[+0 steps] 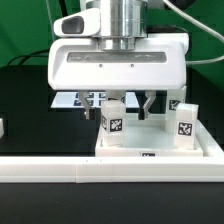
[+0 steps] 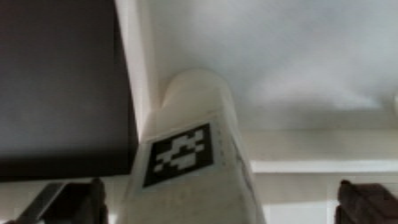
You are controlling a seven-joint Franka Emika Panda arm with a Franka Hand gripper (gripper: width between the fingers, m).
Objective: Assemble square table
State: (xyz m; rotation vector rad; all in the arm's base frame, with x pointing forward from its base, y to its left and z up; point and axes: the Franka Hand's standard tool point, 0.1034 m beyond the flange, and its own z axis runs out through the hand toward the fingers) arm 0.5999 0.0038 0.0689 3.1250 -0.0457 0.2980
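3 tagged white leg blocks stand upright on the square table slab (image 1: 160, 150), which lies on the black tabletop (image 1: 25, 100) just behind the long white border rail (image 1: 60, 170). 1 leg block (image 1: 113, 120) stands between the spread fingers of the pincer (image 1: 119, 103), not pinched; the wrist view shows it (image 2: 187, 150) between both fingertips (image 2: 63, 203). The other 2 leg blocks stand near the slab's corners on the exterior view's right.

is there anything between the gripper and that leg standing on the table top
Nothing visible. The gripper is open and straddles the upright leg on the square table top, one finger on either side of it.
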